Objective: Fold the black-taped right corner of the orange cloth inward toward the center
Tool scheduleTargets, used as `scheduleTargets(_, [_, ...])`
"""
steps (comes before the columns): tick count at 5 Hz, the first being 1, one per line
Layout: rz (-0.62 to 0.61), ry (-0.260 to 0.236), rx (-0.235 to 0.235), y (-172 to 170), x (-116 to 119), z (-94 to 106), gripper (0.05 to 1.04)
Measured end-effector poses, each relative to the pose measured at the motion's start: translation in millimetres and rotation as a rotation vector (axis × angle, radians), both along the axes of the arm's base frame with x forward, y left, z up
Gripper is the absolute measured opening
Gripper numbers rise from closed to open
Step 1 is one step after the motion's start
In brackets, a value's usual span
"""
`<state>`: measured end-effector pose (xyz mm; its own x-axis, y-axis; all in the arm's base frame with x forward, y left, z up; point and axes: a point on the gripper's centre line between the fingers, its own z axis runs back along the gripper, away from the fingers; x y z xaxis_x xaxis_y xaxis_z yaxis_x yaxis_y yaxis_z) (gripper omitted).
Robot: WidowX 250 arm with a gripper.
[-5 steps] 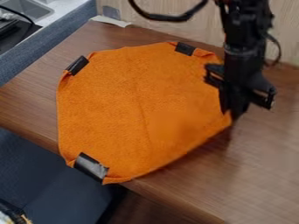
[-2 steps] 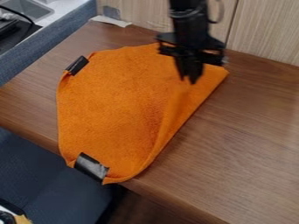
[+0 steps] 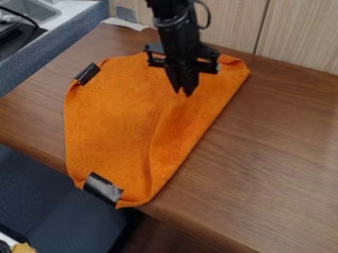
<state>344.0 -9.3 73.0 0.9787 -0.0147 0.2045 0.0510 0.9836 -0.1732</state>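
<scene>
Orange cloth (image 3: 109, 123) lies partly folded on the table (image 3: 271, 158): right side of my view turned inward, left flat, my gripper (image 3: 184, 93) pinching a raised crease.

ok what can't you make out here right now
- Camera view: whether the claw grips the orange cloth; the contact is too small and dark.
- Camera view: part of the cloth's far edge, hidden behind the claw.
- Camera view: the arm's base, cut off by the top edge.
- Camera view: what the yellow item is, cut off by the bottom edge.
</scene>
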Motion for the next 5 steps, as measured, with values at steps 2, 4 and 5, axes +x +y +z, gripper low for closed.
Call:
scheduleTargets(2, [0.025,0.037,0.142,11.8,-3.0,-22.9,0.117])
scheduleTargets(4, [0.080,0.155,0.257,22.7,-20.4,-26.8,0.588])
scheduleTargets(5, [0.096,0.112,0.287,25.0,-21.5,-7.4,0.878])
